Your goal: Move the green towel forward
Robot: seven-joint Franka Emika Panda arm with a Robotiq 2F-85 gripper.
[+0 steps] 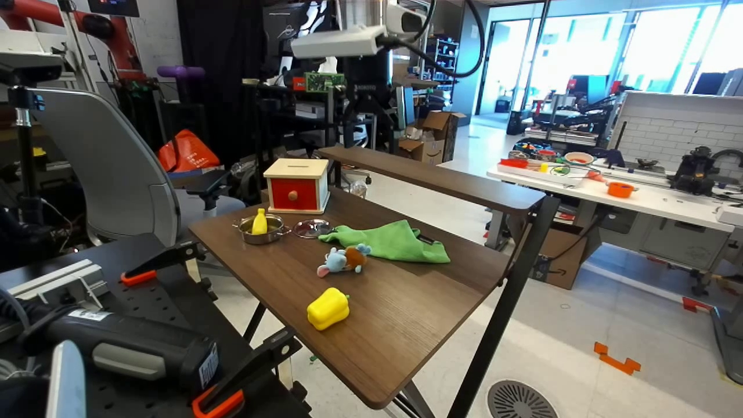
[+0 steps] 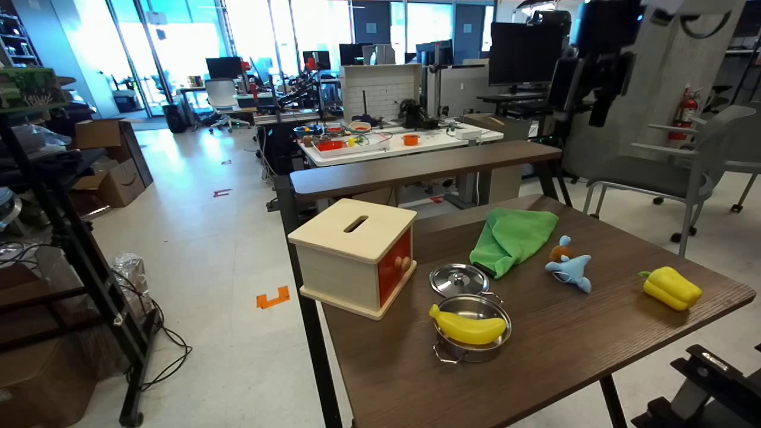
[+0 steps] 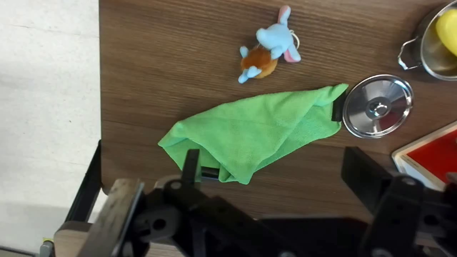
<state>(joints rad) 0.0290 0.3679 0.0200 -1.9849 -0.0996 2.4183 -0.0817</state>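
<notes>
Overall, a wood-grain desk [image 1: 406, 313] with a raised shelf [image 1: 429, 175] carries a slotted wooden box [image 2: 348, 279] and, near the shelf, a rumpled green towel [image 3: 246, 132]. The gripper [image 3: 272, 155] hangs higher, its fingers [image 3: 362, 175] well apart. Next come a steel pot [image 2: 475, 355], a blue-and-brown plush [image 3: 275, 37] near the towel, a banana [image 2: 472, 329] inside the pot, a lid [image 3: 378, 107] just beside the towel, a yellow bell pepper [image 1: 328, 309].

This looks like a robotics lab. The gripper [image 3: 272, 160] hangs over the desk [image 1: 406, 302], and an exterior view shows a red robot arm [image 1: 121, 46], a camera [image 1: 29, 68] on a stand [image 1: 24, 145] and clamps [image 1: 252, 366] on a black bench [image 1: 148, 302]. Both exterior views take in a cluttered white bench [image 1: 667, 203] and cartons [image 2: 119, 184]. In an exterior view, monitors [image 2: 524, 56], chairs [image 2: 648, 175] and an extinguisher [image 2: 688, 111] stand about, and orange tape [image 2: 272, 302] marks the floor [image 2: 208, 255].
</notes>
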